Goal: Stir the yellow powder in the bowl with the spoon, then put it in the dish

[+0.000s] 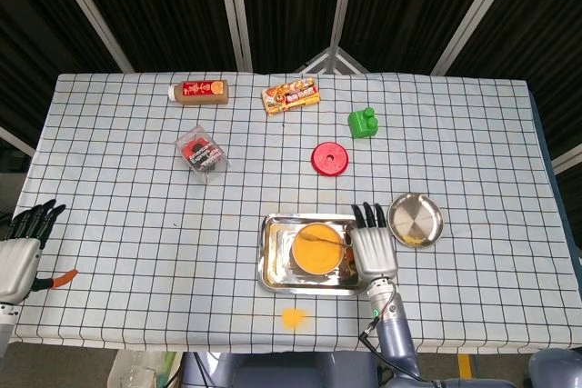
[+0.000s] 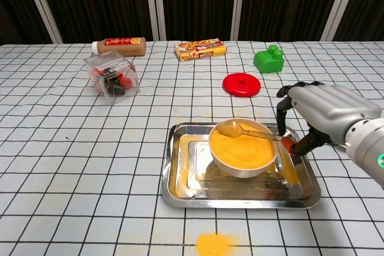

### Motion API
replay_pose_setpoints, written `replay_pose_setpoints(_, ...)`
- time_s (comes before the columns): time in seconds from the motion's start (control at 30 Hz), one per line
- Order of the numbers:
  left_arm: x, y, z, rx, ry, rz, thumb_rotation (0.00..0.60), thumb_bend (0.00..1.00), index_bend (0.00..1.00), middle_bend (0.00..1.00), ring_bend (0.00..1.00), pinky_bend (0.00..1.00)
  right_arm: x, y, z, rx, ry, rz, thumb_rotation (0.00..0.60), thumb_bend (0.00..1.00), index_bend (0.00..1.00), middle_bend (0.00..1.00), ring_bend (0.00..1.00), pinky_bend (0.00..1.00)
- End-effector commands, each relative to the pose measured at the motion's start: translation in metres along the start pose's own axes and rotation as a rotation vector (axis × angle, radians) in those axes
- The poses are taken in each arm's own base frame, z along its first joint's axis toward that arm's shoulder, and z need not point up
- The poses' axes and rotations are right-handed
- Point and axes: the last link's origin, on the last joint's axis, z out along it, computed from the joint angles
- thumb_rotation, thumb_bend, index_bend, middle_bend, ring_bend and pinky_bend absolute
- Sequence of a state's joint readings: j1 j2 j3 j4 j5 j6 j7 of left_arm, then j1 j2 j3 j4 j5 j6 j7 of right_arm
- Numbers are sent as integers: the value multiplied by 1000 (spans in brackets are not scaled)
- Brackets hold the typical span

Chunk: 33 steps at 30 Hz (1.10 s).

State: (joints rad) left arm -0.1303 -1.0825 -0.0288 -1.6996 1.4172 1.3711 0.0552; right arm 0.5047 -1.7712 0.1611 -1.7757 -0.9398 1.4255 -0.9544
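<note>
Right hand [image 2: 327, 112] pinches the end of the spoon's handle between thumb and a finger, beside the right rim of the bowl [image 2: 243, 148]. Spoon handle crosses the right rim; the spoon's head lies at the far left of the bowl, on the yellow powder [image 2: 240, 150], with some powder in it. Bowl is white, filled with powder, and stands inside a steel tray [image 2: 180, 181]. Tray floor carries yellow smears, mostly along the right side.

Dish [image 1: 416, 219], a round steel one, sits on the table [image 1: 136, 224] just right of the tray; a small patch of yellow shows at its near edge in the head view. Whether the hand touches the dish cannot be told.

Spilled powder [image 2: 215, 244] forms a small heap on the checked cloth in front of the tray, apart from it.

Left hand [image 1: 22, 247] is held above the table's near left edge, well apart from the tray, fingers extended side by side and holding nothing. Its thumb tip is orange.

Far half of the table: brown bottle [image 2: 119, 45] lying on its side, clear box [image 2: 112, 74], snack packet [image 2: 200, 48], green block [image 2: 269, 59], red disc [image 2: 241, 84].
</note>
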Motion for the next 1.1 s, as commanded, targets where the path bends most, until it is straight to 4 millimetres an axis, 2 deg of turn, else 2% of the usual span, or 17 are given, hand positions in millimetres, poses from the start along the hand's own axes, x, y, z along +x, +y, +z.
replay_pose_setpoints(0.03,0,0,0,0,0,0,600,0,0,0,0,0,-1,0,-1,1,-6,-3,600,480,433,133,0,0)
replay_pose_setpoints(0.13,0,0,0,0,1,-1,600,0,0,0,0,0,-2,-1,-1,1,-8,-3,600,480,389,133,0,0)
replay_pose_setpoints(0.63,0,0,0,2,-1,-3,600,0,0,0,0,0,-2,-1,-6,20,-14,-3,600,484,364,133,0,0)
replay_pose_setpoints(0.87,0,0,0,1,-2,-3,600,0,0,0,0,0,-6,0,-10,22,-33,-32,600,609,364,132,0,0)
replay_pose_setpoints(1.1,0,0,0,2,-6,-3,600,0,0,0,0,0,-6,1,-12,14,-44,-36,600,621,364,132,0,0)
